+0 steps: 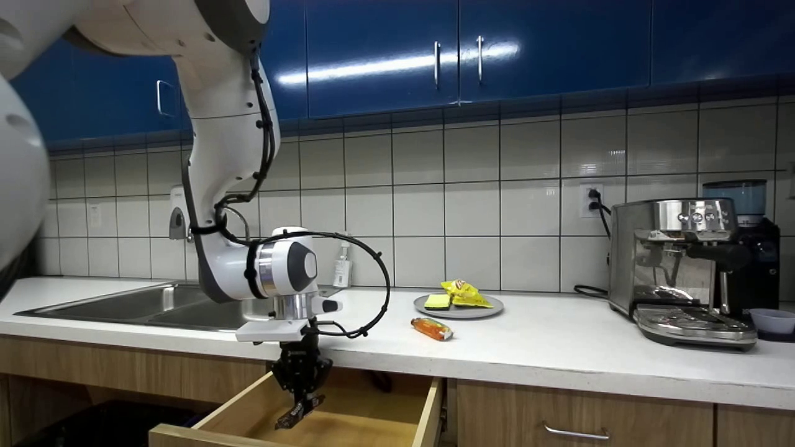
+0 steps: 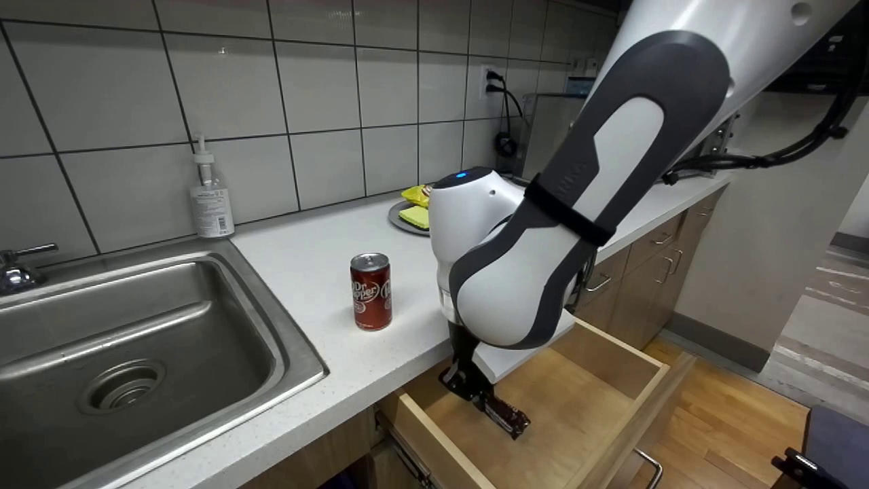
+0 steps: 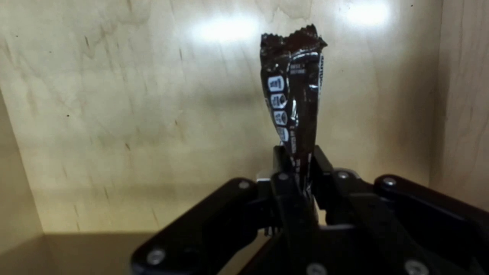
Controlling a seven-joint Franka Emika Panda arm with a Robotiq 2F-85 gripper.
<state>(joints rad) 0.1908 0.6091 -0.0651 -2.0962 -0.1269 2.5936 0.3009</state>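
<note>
The gripper clamps the dark wrapped bar, long axis running up the wrist view, crimped end outermost.

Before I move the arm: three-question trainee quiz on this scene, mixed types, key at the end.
1. What is the hand gripping, and what lies below it?
2. True or false: the Dr Pepper can stands upright on the counter.
3. How many things can be seen resting on the gray plate, and what color are they mostly?

Key:
1. A dark brown wrapped bar, with the open drawer below.
2. True.
3. Two, both mostly yellow: a bag and what looks like a sponge.
</note>
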